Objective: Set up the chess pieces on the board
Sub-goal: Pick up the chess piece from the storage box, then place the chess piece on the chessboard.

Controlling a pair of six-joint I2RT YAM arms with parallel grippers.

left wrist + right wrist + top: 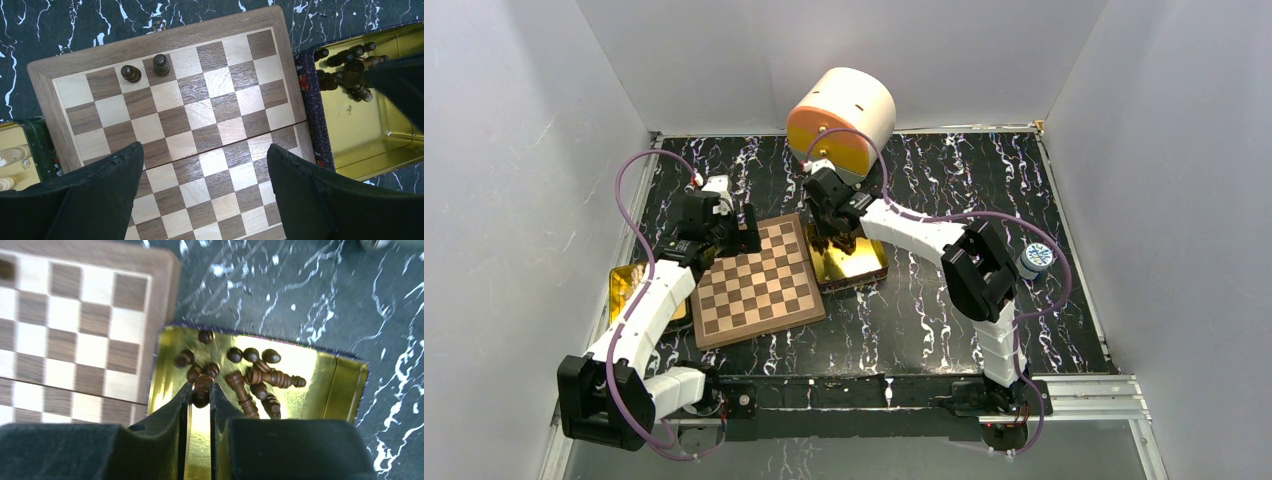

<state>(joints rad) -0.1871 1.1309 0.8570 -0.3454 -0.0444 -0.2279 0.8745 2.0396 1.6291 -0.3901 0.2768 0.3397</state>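
Now | right hand [200,388] pinched narrow on a pawn [202,397] among chess pieces [262,375] in gold tin [345,385] | left hand [204,149] wide over board [165,42] | likely light, rigid, slick, topple-prone: grip mid-stem.

Open gold tin [370,132], second tin at left [624,285], cream-and-orange drum [844,115], black marbled tabletop [924,315]

Matt wood board [200,115], glossy metal tin [345,385]
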